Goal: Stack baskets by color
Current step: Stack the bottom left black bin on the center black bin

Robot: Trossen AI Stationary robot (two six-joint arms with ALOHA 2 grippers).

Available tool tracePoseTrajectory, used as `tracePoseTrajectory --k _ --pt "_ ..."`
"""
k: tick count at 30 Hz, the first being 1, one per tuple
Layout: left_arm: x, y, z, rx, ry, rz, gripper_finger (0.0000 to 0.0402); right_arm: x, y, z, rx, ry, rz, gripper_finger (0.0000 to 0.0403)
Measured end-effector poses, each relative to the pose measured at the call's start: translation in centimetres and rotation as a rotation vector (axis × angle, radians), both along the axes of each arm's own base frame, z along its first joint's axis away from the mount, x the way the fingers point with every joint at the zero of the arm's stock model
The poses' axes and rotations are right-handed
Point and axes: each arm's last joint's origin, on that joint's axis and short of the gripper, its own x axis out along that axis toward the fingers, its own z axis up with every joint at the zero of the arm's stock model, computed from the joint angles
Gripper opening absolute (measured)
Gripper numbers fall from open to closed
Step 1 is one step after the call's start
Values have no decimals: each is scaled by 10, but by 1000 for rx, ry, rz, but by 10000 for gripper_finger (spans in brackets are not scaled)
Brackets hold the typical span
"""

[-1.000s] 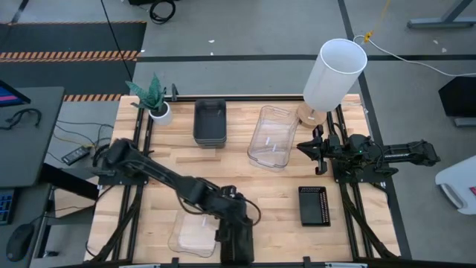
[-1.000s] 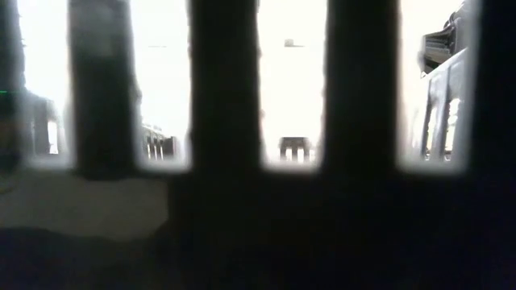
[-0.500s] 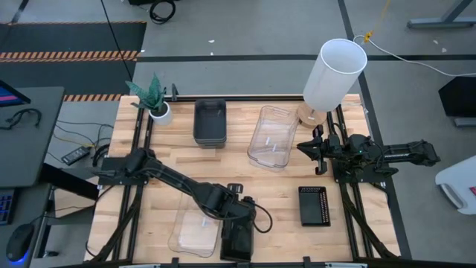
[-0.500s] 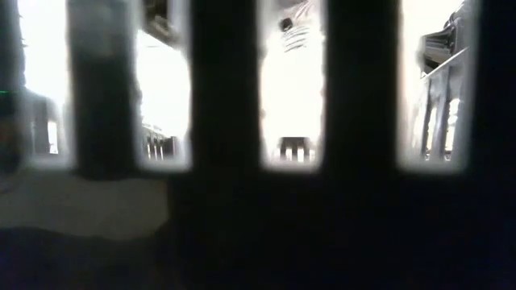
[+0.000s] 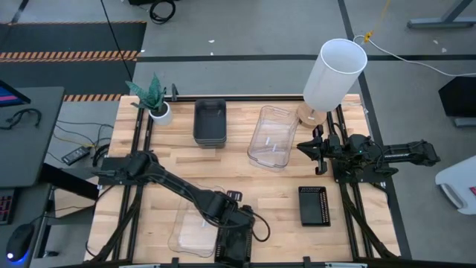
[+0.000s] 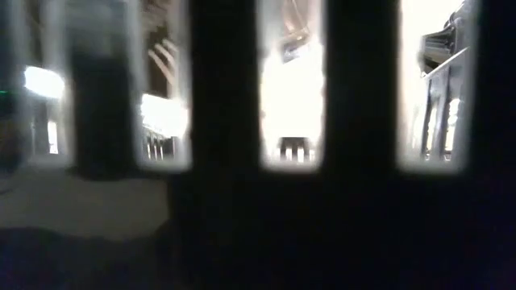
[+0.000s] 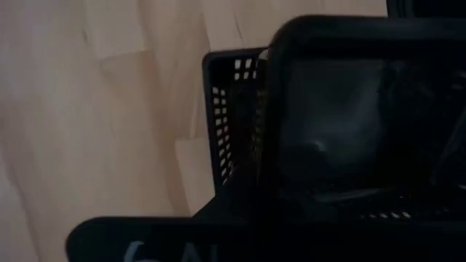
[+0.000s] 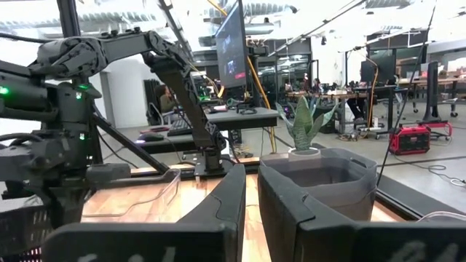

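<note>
A: High view evenly lit, soft shadows under the left arm (image 5: 171, 182). Low view?

B: Backlit. Dark blurred bars (image 6: 222, 89) against blown-out white glare, 12 o'clock brightest. Left wrist dim, black basket (image 7: 233, 116) out of focus. Right wrist bright, near fingers (image 8: 226, 204) soft.

Plastic bins on a pale wooden table

The table (image 5: 275, 190) is seen as light, matt wood laid in strips, edged by dark metal rails (image 5: 138, 156). The clear baskets (image 5: 271, 136) are shown as glossy transparent plastic, one of them (image 5: 195, 231) near the front edge; the smoky grey baskets (image 5: 210, 121) look smooth and semi-glossy. The black perforated basket (image 5: 314, 205) appears matt, pierced with small holes. The white cylinder (image 5: 333, 73) looks smooth and matt.
</note>
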Motion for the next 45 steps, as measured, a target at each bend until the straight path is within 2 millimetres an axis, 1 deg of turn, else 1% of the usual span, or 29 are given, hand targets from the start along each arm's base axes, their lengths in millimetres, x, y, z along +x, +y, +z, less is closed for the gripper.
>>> tracePoseTrajectory --k 6,13,16,24,28,33,35,38,42,45 --pt "3 -1 -11 10 20 -22 5 0 0 0 0 -2 0 45" --pt "6 -2 -16 20 19 -56 10 0 0 0 0 0 -2 45" --pt "6 -1 -17 46 17 -63 34 0 0 0 1 0 -4 45" --pt "8 3 -17 52 16 -44 138 0 0 0 1 0 -4 45" --pt "10 2 -19 51 7 -42 172 0 0 0 1 0 -4 45" --pt "14 -2 -32 79 -3 -47 195 0 0 0 1 0 -3 45" --pt "15 -3 -39 116 1 -60 204 0 0 0 1 0 -4 45" --pt "14 0 -44 198 12 -75 214 0 0 1 1 -5 -4 45" --pt "16 5 -48 261 16 -102 216 0 0 1 1 -8 -3 45" --pt "19 10 -47 323 -9 -118 209 1 0 1 0 -9 -1 45"
